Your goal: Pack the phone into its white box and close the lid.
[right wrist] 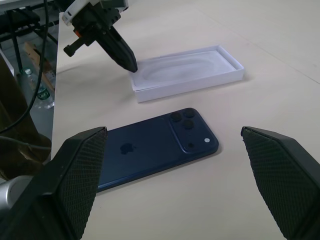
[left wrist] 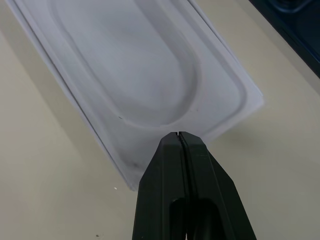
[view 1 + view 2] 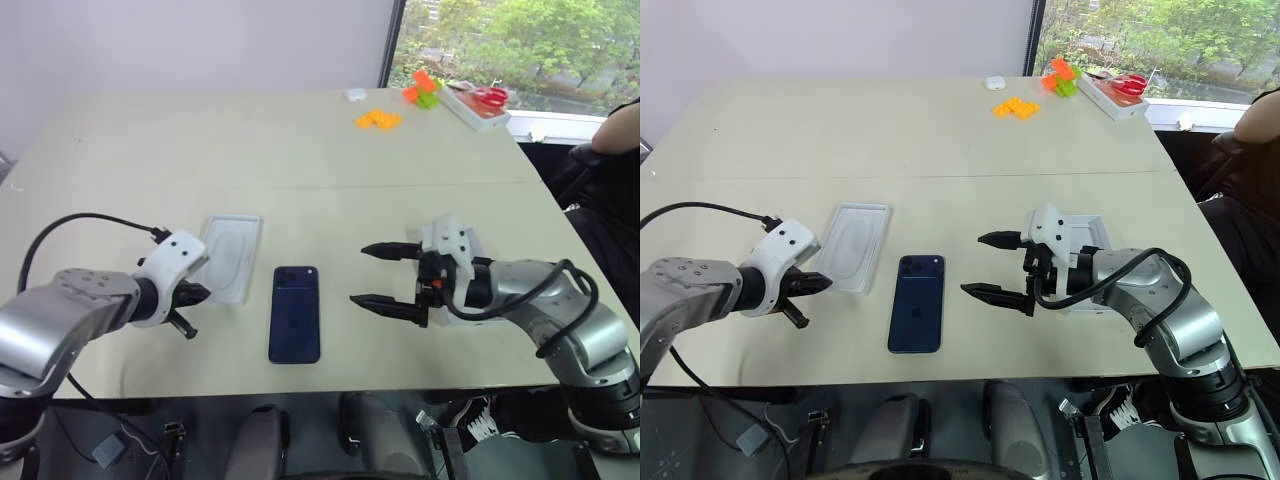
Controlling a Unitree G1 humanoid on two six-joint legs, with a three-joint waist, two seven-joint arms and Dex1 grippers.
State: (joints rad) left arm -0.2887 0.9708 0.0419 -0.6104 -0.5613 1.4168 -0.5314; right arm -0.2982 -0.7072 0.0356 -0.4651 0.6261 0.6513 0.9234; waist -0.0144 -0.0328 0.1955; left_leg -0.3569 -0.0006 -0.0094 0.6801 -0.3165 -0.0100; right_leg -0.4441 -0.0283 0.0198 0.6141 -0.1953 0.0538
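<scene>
We record a matte beige table (image 3: 300,150) with a faint seam running across it. The phone (image 3: 295,313) lies flat near the front edge, back up: a dark navy, glossy rounded rectangle with a wide camera bump across its far end. The right wrist view resolves 3 lenses on that bump.

Just to its left sits the white box (image 3: 231,256), a shallow rectangular tray with a thin raised rim and a smooth white insert pressed into an oblong recess. Box and phone lie side by side without touching.

The left gripper (image 3: 193,294) has its 2 black fingers pressed together, nothing between them. In the left wrist view the joined tips sit at the box's near short edge; we cannot tell whether they touch it.

The right gripper (image 3: 385,276) points toward the phone from its right, jaws spread wide and empty, textured black pads facing each other. The phone lies clear of them, near but untouched.

A second white tray, the lid (image 3: 1088,232), lies partly hidden behind the right gripper.

Far corner: orange blocks (image 3: 378,119), green and orange blocks (image 3: 424,90), red-handled scissors (image 3: 489,96) on a white tray (image 3: 462,108).
</scene>
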